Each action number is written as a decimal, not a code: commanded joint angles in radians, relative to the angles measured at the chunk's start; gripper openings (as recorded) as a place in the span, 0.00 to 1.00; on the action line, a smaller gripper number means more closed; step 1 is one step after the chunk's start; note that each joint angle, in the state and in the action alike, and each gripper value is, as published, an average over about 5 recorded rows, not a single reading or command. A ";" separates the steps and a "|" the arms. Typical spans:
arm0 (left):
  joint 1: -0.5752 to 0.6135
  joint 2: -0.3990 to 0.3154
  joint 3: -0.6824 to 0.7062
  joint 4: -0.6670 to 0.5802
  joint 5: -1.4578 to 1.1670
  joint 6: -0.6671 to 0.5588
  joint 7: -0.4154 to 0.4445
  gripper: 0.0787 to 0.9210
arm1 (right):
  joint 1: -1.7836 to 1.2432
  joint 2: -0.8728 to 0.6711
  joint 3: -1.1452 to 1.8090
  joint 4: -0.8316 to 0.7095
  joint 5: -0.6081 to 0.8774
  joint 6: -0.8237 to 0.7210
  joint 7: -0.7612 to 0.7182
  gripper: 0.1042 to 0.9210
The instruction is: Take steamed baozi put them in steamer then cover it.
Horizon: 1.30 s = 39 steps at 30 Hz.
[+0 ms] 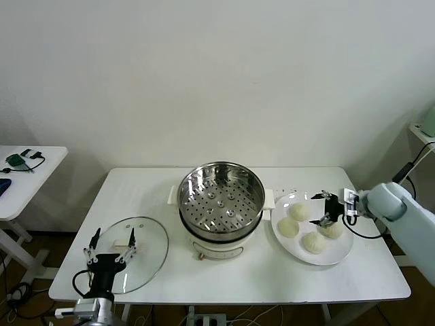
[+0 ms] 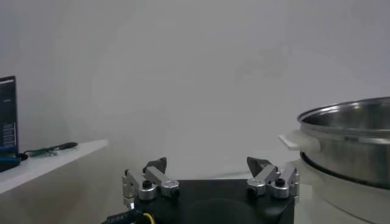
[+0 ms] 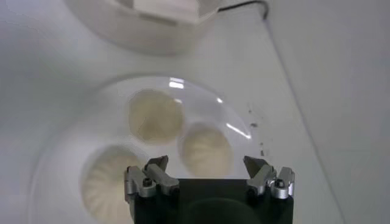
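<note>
Four steamed baozi [image 1: 311,229] are sitting on a flat white plate [image 1: 340,256] at the right end of the white table [image 1: 238,278], packed close in a loose cluster. The buns are round, with fine pleats running out from their centres, so they are showing no long axis. No writing or brand mark is showing on them or on the plate.

The right gripper [image 1: 327,210] is hovering just over the plate with its fingers spread apart and holding nothing; in the right wrist view its two tips [image 3: 206,172] are framing the buns below, one bun [image 3: 206,148] lying between them.

Just left of the plate the steamer [image 1: 221,193] is standing upright at the middle of the table, its shiny perforated basket sitting open-topped on a white pot base with side handles. No label can be read on it.

Farther left, near the table's front edge, the cover [image 1: 153,234] is lying flat, its white oblong handle [image 1: 123,242] running roughly left to right. The left gripper [image 1: 109,246] is held level, well above the table, with its fingers wide apart, gripping nothing.

At the far left a separate white side table [image 1: 41,176] is carrying a few small dark items, too small to identify.
</note>
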 commanded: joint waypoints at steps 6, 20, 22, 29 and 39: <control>0.009 0.006 -0.013 0.009 -0.012 -0.003 -0.003 0.88 | 0.391 0.190 -0.473 -0.320 -0.016 0.016 -0.114 0.88; 0.011 0.022 -0.044 0.019 -0.028 -0.001 -0.004 0.88 | 0.318 0.334 -0.422 -0.444 -0.025 0.039 -0.098 0.88; 0.011 0.021 -0.047 0.022 -0.029 -0.001 -0.004 0.88 | 0.309 0.344 -0.418 -0.451 -0.033 0.039 -0.100 0.88; 0.010 0.021 -0.051 0.027 -0.031 0.000 -0.004 0.88 | 0.296 0.381 -0.406 -0.504 -0.063 0.051 -0.101 0.88; 0.012 0.020 -0.058 0.027 -0.032 -0.001 -0.005 0.88 | 0.295 0.396 -0.403 -0.534 -0.083 0.061 -0.111 0.81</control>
